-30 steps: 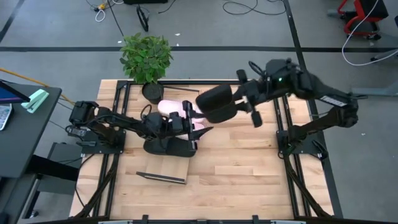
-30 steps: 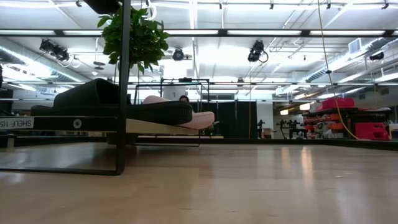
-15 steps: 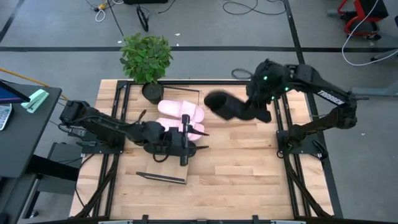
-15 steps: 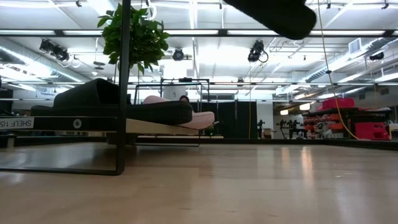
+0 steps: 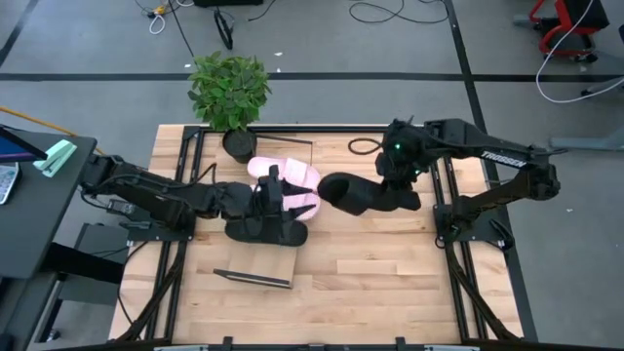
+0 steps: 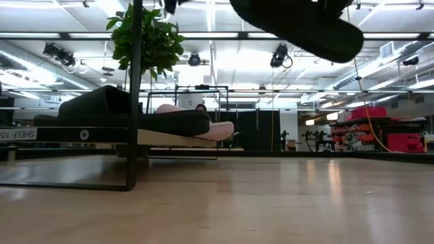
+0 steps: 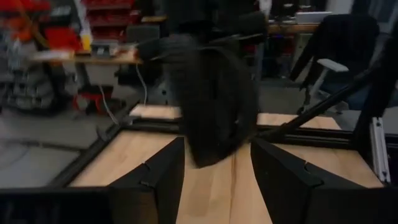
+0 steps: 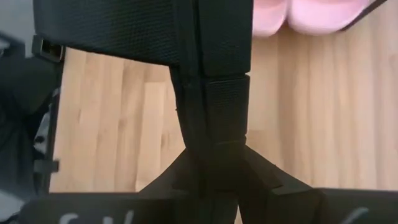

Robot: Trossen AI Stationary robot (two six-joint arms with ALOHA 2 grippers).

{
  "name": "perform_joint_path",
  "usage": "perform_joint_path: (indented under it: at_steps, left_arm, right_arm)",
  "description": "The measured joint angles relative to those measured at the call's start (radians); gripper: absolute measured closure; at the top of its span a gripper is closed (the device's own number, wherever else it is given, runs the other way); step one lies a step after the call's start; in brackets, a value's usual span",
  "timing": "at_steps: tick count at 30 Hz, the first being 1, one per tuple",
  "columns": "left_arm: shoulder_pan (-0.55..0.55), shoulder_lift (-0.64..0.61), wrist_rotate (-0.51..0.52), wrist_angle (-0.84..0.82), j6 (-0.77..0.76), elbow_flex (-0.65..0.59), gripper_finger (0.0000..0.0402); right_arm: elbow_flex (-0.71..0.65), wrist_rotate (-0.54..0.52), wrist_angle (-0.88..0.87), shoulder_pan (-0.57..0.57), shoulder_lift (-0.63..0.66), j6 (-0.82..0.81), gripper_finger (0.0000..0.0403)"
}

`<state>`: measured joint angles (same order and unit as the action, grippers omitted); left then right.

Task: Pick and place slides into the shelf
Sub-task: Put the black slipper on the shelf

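1. The bench (image 5: 390, 273) is a pale wood top, with a potted plant (image 5: 229, 90) at its far edge.
2. The shelf (image 6: 173, 137) is a flat light-wood board on a thin dark metal frame, standing toward the left of the bench.
3. Two pale pink slides (image 5: 283, 185) lie side by side on the shelf, their rounded toes showing in the right wrist view (image 8: 323, 15).
4. One black slide (image 5: 268, 230) lies on the shelf just beside the pink pair, nearer the bench's front edge; its wide strap rises as a dark hump in the low view (image 6: 102, 102).
5. The other black slide (image 5: 356, 193) hangs in the air to the right of the pink pair, tilted, its sole dark and matte (image 6: 298, 27).
6. The right gripper (image 5: 400, 180) has its jaws clenched on that slide's sole.
7. The left gripper (image 5: 273, 190) hovers over the shelf at the pink slides, its jaws spread apart and grasping nothing (image 7: 214, 180).
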<state>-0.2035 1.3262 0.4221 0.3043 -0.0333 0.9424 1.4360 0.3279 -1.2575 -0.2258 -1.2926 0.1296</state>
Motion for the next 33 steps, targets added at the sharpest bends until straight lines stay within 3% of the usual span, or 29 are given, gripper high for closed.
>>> perform_joint_path:
  at_steps: [3, 10, 15, 33]
  left_arm:
    - [0.027, 0.0, -0.026, -0.033, -0.07, 0.0, 0.0209]
    - [0.078, 0.0, -0.201, -0.033, -0.226, 0.0, 0.0211]
    - [0.089, 0.0, -0.337, -0.033, -0.245, 0.0, 0.0202]
    - [0.096, 0.0, -0.345, -0.046, -0.252, 0.0, 0.0194]
  right_arm:
    - [-0.019, 0.005, 0.003, 0.034, 0.0, -0.004, 0.0329]
    - [-0.052, -0.003, 0.073, 0.067, 0.0, -0.024, 0.0329]
    - [-0.052, -0.02, 0.074, 0.051, 0.0, -0.003, 0.0329]
    - [-0.052, -0.005, 0.116, 0.045, -0.022, -0.002, 0.033]
